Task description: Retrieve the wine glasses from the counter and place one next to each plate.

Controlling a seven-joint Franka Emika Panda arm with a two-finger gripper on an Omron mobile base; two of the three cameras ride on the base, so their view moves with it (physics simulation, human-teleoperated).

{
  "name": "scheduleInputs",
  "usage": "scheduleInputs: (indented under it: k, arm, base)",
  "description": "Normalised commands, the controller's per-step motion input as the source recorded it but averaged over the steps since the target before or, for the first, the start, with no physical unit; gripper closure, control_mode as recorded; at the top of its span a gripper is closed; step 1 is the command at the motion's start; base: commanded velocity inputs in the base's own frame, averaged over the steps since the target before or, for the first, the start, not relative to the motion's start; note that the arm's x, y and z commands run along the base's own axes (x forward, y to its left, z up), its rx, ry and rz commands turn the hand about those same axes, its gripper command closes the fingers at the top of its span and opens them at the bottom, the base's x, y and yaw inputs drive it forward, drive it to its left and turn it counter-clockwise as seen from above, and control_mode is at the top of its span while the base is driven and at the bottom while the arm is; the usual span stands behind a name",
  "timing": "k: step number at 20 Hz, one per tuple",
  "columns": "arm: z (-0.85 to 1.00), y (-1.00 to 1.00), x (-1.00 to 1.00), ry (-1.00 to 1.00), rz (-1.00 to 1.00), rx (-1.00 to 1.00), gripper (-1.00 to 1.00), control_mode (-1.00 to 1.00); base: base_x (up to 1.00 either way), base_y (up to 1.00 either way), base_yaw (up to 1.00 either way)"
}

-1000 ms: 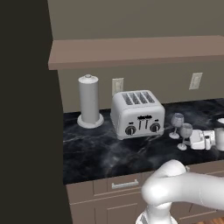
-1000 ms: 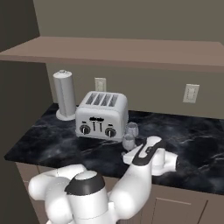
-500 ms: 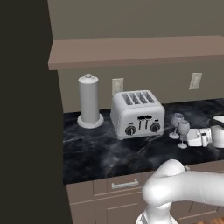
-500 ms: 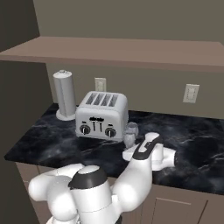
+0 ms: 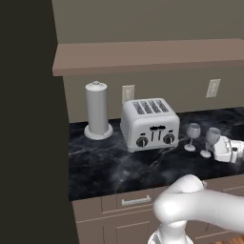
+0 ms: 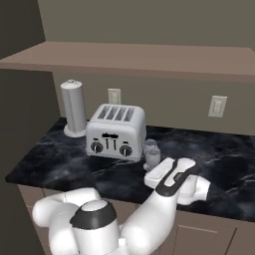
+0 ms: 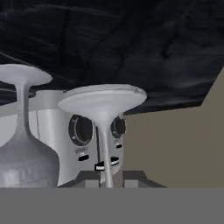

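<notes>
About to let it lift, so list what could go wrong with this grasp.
1. The pincer closes on the thin stem of one glass; a lift could let the glass tip or slip.
2. The second glass stands close beside it, so a sideways swing may knock it over.
3. The toaster sits just to the left of both glasses on the counter; a pull toward it risks a bump.
</notes>
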Motion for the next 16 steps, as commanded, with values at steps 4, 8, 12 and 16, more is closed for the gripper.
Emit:
scheduleInputs:
  k: [4,8,12,16]
  arm:
    - [0.98,0.00,-0.46,-0.05,-0.29,0.00,1.00,-1.00]
    - [1.00,0.00,-0.46,0.26,-0.37,0.00,1.00,-1.00]
    - [0.88,0.34,-0.55,0.21,-0.28,-0.02,1.00,-1.00]
    - [0.57,0.69,-0.47,-0.03,-0.10,-0.12,1.00,-1.00]
  base:
    - [0.00,0.00,0.00]
    - [0.00,0.00,0.00]
    - [0.00,0.00,0.00]
    - [0.00,0.00,0.00]
